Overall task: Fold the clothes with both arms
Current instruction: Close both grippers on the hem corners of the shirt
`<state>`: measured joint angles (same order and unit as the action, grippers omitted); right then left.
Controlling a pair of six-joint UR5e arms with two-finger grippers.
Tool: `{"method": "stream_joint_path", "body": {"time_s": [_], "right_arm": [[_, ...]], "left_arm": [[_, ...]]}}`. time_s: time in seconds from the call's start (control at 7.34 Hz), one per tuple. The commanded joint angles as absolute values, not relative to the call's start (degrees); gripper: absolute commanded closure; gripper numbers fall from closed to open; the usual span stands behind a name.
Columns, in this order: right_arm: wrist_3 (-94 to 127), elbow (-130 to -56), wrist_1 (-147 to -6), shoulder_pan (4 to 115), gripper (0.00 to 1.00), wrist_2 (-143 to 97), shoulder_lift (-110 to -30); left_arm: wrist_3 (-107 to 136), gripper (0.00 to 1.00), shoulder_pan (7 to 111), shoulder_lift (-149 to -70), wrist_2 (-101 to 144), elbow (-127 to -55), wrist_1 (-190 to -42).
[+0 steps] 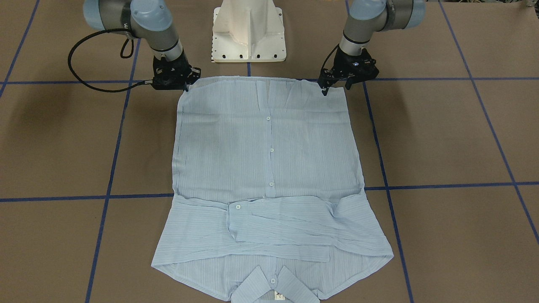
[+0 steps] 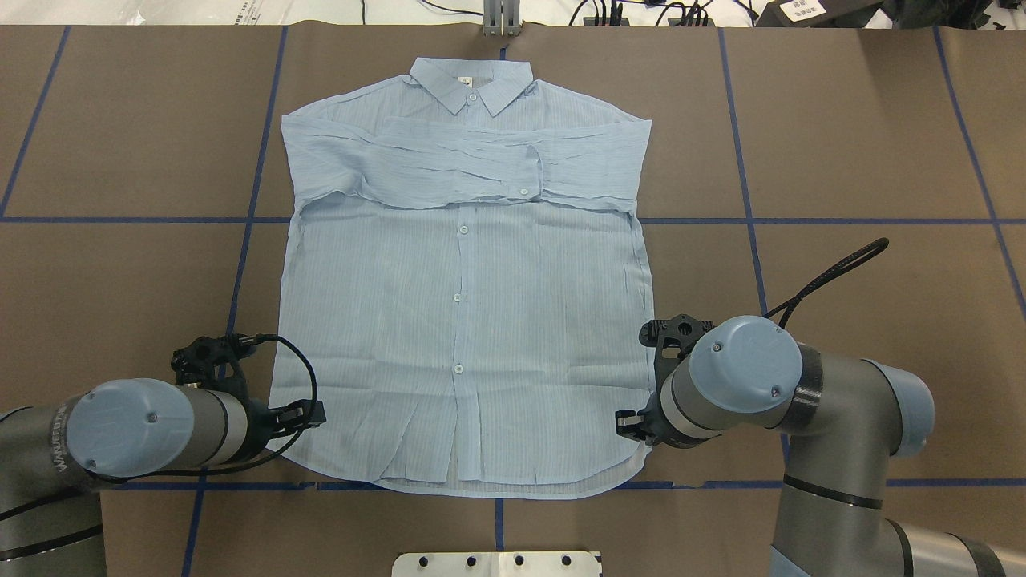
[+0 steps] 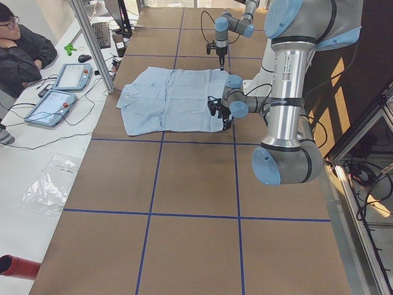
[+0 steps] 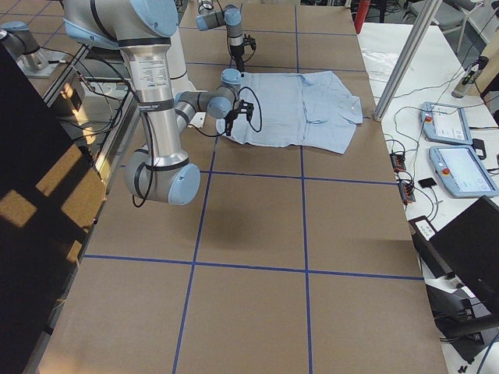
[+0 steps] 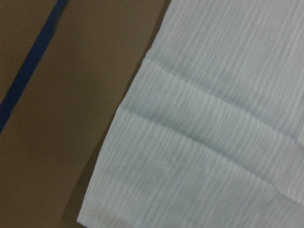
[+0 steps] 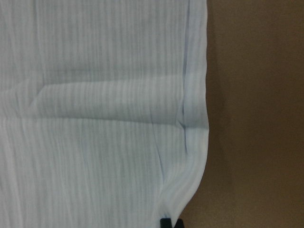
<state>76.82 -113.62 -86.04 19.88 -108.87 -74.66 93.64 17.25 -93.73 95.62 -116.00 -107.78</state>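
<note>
The light blue striped shirt lies flat and buttoned on the brown table, collar on the side away from the robot, both sleeves folded across the chest. My left gripper stands at the shirt's hem corner, fingers apart, holding nothing. In the left wrist view only the hem corner shows, no fingers. My right gripper is down on the other hem corner. In the right wrist view its dark fingertips sit close together on the hem edge of the shirt.
The white pedestal base stands just behind the hem. Blue tape lines grid the table. In the exterior left view an operator sits past the far edge with tablets and a metal post.
</note>
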Motion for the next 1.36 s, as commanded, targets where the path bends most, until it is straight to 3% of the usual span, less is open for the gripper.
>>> {"method": "stream_joint_path", "body": {"time_s": [0.0, 0.14, 0.27, 0.68, 0.95, 1.23], "right_arm": [[76.8, -113.6, -86.0, 19.9, 1.0, -108.8, -74.7], [76.8, -113.6, -86.0, 19.9, 1.0, -108.6, -74.7], [76.8, -113.6, -86.0, 19.9, 1.0, -108.6, -74.7], [76.8, -113.7, -86.0, 20.0, 1.0, -108.7, -74.7], [76.8, -113.7, -86.0, 20.3, 1.0, -108.7, -74.7], [76.8, -113.7, -86.0, 20.5, 1.0, -108.8, -74.7]], "left_arm": [[91.0, 0.07, 17.1, -93.0, 95.6, -115.6, -107.9], [91.0, 0.09, 17.1, -93.4, 95.7, -115.6, -108.0], [91.1, 0.22, 17.1, -93.7, 95.8, -115.5, -108.0], [91.1, 0.34, 16.8, -93.6, 96.0, -115.0, -107.9], [91.1, 0.58, 16.8, -93.5, 96.0, -115.0, -107.9], [91.1, 0.92, 16.8, -93.5, 95.9, -115.2, -108.0]]}}
